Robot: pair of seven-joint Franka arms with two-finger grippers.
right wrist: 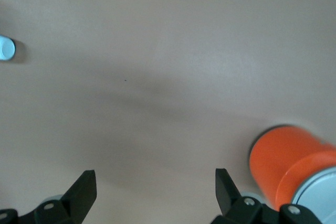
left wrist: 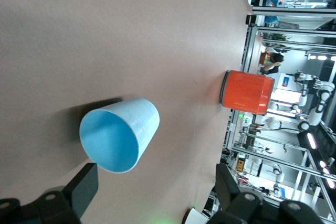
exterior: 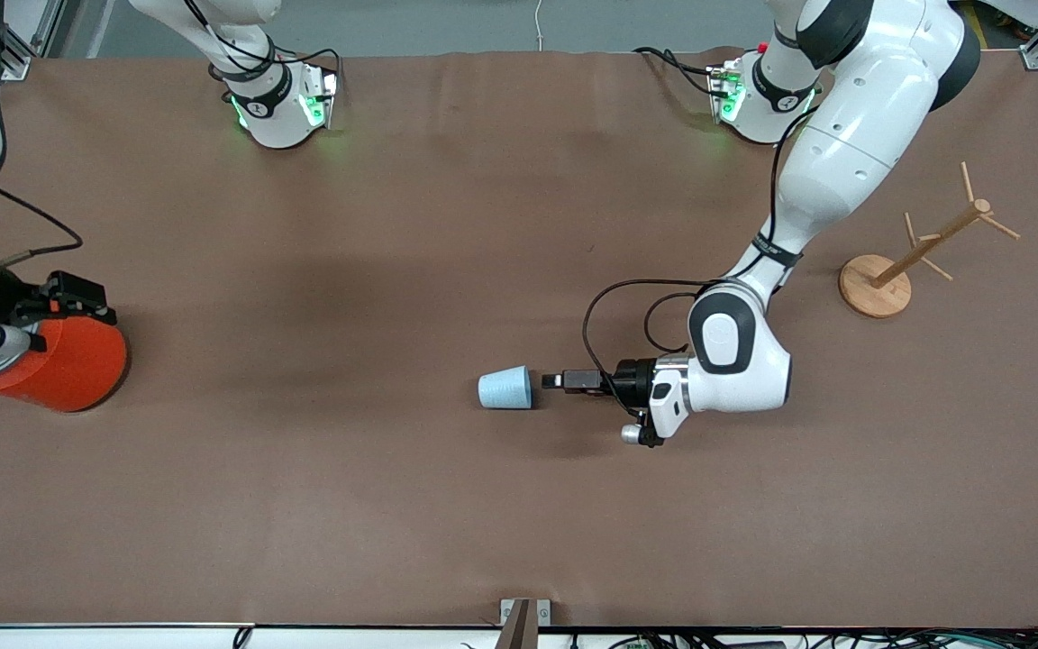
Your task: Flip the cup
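The small light-blue cup lies on its side on the brown table, its open mouth turned toward my left gripper. In the left wrist view the cup shows its brighter blue inside, just ahead of the gripper and off toward one finger. That gripper is low over the table, open and empty, not touching the cup. My right gripper is open and empty at the right arm's end of the table, over the orange canister. The cup shows small in the right wrist view.
The orange canister also shows in the left wrist view and, with its grey lid, in the right wrist view. A wooden mug tree stands toward the left arm's end of the table.
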